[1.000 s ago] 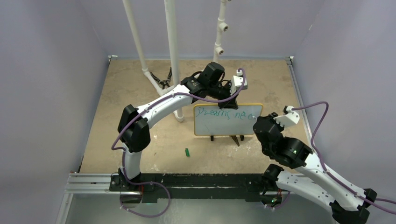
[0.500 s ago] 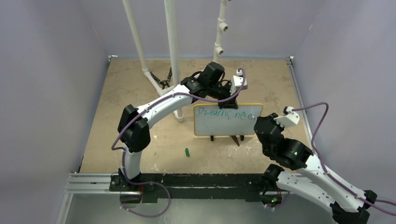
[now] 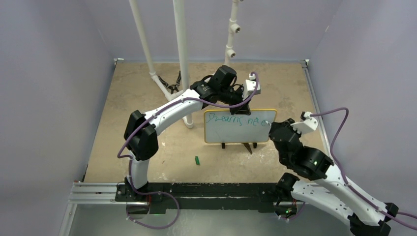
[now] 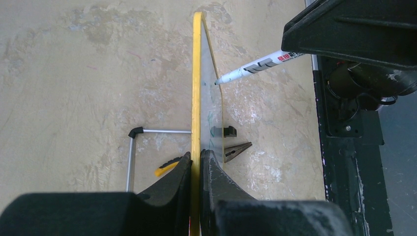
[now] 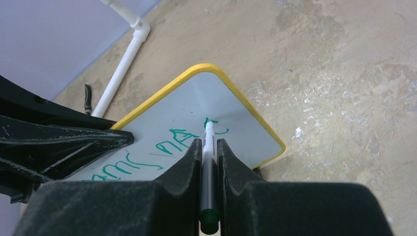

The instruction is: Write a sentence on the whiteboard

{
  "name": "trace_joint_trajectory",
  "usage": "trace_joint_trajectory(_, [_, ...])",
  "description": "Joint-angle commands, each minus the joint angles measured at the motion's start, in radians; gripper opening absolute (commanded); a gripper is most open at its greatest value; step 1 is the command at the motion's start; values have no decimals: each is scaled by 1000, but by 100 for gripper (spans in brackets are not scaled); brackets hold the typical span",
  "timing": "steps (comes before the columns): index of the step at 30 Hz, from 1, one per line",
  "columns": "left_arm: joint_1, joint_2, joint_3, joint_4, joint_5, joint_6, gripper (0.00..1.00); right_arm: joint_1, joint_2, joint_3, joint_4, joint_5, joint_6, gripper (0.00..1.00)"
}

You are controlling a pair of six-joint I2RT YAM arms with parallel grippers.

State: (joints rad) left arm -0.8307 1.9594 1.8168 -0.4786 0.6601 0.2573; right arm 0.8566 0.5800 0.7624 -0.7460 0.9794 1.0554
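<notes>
Green sentence [image 5: 172, 135] is needing light, even strokes: the right gripper [image 5: 208, 142] is clenching the marker [image 4: 255, 65] while the left gripper [image 4: 196, 156] is pinching the whiteboard [image 4: 197, 73] steady.

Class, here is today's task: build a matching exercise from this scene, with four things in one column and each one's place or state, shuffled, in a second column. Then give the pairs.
1 whiteboard
2 marker
3 left gripper
4 small green piece

A lies on the table, apart from the board
B shut on the board's top rim
C stands upright, green lettering on it
D held in the right gripper, tip at the board

Pairs: 1-C, 2-D, 3-B, 4-A
</notes>
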Motion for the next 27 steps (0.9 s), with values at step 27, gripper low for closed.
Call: trace_joint_trajectory(27, [16, -27, -38, -12, -21, 26, 0, -1, 45, 40, -134, 126, 185, 0])
